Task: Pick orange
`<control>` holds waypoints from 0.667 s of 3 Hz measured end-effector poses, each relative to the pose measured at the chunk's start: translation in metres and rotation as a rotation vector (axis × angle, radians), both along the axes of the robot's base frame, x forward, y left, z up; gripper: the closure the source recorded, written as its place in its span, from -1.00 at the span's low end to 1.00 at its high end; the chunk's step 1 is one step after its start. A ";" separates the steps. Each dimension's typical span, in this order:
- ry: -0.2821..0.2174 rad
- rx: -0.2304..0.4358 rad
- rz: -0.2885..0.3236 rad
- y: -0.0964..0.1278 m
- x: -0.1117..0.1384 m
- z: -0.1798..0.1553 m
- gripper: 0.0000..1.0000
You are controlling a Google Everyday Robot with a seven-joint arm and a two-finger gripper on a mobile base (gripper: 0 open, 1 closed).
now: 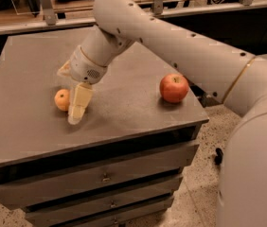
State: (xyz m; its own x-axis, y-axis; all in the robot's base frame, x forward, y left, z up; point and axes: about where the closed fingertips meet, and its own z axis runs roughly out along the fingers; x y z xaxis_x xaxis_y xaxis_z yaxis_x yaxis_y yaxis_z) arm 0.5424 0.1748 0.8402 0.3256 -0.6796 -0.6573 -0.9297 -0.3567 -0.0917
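The orange is a small round yellow-orange fruit on the grey cabinet top, left of centre. My gripper hangs from the white arm and points down at the top, just right of the orange and almost touching it. One cream finger shows beside the fruit; the other sticks out behind the wrist. The gripper holds nothing that I can see. The larger red apple sits near the right edge of the top, well away from the gripper.
The cabinet has several drawers below its front edge. A railing and shelf run behind the cabinet. The arm's white body fills the right side, over a speckled floor.
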 end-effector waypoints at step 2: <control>0.008 0.000 0.007 0.003 -0.002 -0.003 -0.19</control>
